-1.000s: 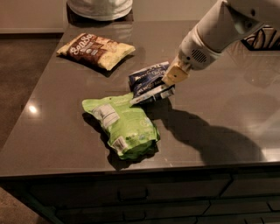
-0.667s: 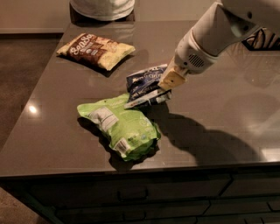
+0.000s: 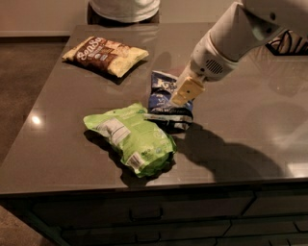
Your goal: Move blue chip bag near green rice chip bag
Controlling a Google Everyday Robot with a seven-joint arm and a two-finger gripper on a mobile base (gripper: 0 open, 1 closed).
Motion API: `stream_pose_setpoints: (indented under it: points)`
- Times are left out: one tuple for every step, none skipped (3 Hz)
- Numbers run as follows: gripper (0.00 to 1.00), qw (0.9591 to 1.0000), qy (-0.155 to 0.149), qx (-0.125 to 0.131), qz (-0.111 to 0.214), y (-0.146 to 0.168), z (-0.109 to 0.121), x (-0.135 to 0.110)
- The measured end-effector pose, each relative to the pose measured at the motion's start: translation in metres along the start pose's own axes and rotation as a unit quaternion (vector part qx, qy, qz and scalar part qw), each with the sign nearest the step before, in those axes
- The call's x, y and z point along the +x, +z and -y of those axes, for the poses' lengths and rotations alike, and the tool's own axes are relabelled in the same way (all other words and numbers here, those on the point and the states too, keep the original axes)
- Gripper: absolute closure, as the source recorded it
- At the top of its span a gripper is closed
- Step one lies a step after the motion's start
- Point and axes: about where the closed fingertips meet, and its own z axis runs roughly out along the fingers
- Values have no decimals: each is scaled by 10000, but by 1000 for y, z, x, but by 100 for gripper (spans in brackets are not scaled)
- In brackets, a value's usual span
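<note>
The blue chip bag (image 3: 165, 102) is small and dark blue with white lettering. It sits on the dark table (image 3: 250, 129) near the middle, its lower edge touching the right side of the green rice chip bag (image 3: 132, 137). The green bag is large, puffy and lime green with white label panels, and lies flat toward the table's front. My gripper (image 3: 185, 91) comes in from the upper right on a white arm and is right over the blue bag's upper right part, overlapping it.
A brown-and-yellow snack bag (image 3: 106, 55) lies at the back left of the table. A white round object (image 3: 124, 7) stands at the back edge. A dark patterned item (image 3: 288, 43) sits at the far right. The table's front edge runs just below the green bag.
The blue bag has been let go by my gripper and has turned more lengthwise; it now rests against the green bag. The green bag has stayed put.
</note>
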Motion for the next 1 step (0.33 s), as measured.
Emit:
stream_pose_setpoints:
  points:
    - [0, 10000, -11, 0, -1, 0, -1, -1]
